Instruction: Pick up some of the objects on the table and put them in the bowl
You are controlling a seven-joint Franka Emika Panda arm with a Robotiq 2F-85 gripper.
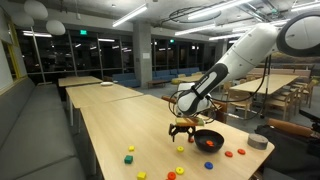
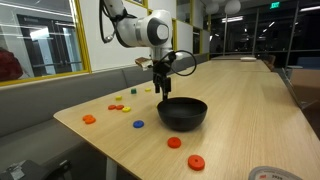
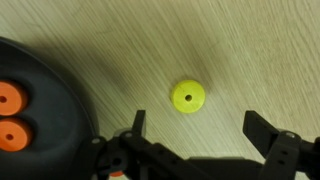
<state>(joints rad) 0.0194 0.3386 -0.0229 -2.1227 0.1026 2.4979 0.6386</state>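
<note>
Pincer [image 3: 193, 120] wide over yellow disc [image 3: 187, 96], bowl [image 3: 55, 100] holding two orange discs [image 3: 8, 98]

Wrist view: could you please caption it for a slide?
Open jaws above a yellow disc on the table; bowl alongside holds two orange discs.

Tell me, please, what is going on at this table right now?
The robot's gripper hovers open, low over the pale wooden table, right beside the round black bowl. In the wrist view, a small yellow disc lies on the wood below the spread jaws, not yet gripped. Two orange discs already sit in the bowl. Other small coloured pieces lie scattered on the table around it.
</note>
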